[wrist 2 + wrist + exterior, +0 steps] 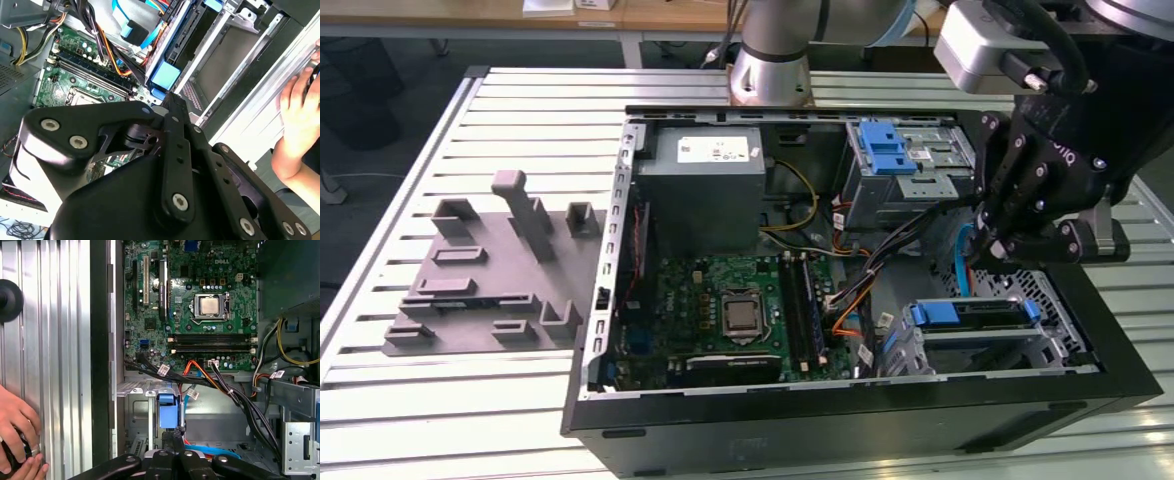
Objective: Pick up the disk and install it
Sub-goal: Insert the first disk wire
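The disk (971,314) stands on edge in the lower drive bay at the exterior view's right end of the open computer case, its blue carrier frame and a silver strip facing up. The carrier's blue end tab (167,414) (165,76) is seen in both wrist views. My black gripper (994,258) hangs just above that bay. Its fingers run together to a narrow tip (175,433) (172,98) well clear of the blue tab, with nothing visible between them. The tip does not touch the carrier.
The case (854,410) holds the grey power supply (700,175), a motherboard (734,310), a grey drive cage with a blue latch (907,160) and loose cables (240,395). A grey moulded fixture (480,280) lies on the slatted table. A person's hand (15,432) (300,115) rests beside the case.
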`<state>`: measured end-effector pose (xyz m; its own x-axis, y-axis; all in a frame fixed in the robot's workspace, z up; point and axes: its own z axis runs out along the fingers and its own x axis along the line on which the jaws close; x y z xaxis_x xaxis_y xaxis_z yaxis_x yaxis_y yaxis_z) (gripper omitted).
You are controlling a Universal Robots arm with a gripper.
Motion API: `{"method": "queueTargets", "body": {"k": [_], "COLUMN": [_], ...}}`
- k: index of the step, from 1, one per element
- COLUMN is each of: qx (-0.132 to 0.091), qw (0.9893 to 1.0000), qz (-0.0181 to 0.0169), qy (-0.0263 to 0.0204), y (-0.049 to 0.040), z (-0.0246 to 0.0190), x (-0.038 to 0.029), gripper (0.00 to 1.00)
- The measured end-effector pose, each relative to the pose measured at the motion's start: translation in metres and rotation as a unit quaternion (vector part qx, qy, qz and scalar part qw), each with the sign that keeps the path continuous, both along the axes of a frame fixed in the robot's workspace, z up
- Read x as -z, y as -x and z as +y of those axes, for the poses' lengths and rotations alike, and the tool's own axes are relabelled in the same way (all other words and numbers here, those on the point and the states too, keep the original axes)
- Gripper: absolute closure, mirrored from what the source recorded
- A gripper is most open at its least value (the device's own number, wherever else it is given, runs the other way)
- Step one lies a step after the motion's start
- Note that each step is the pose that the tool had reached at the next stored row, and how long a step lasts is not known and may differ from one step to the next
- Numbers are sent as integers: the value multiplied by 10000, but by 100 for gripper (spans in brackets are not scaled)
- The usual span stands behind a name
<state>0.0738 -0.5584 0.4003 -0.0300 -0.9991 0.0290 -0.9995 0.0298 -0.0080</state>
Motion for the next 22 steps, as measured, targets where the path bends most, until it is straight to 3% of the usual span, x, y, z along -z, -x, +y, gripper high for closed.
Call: {"method": "queueTargets", "body": {"k": [22], "qx": [0], "qw": [10000], "qz": [0], "qy": [-1], "y": [-107], "z": [5], "x": [38], "gripper": [89]}}
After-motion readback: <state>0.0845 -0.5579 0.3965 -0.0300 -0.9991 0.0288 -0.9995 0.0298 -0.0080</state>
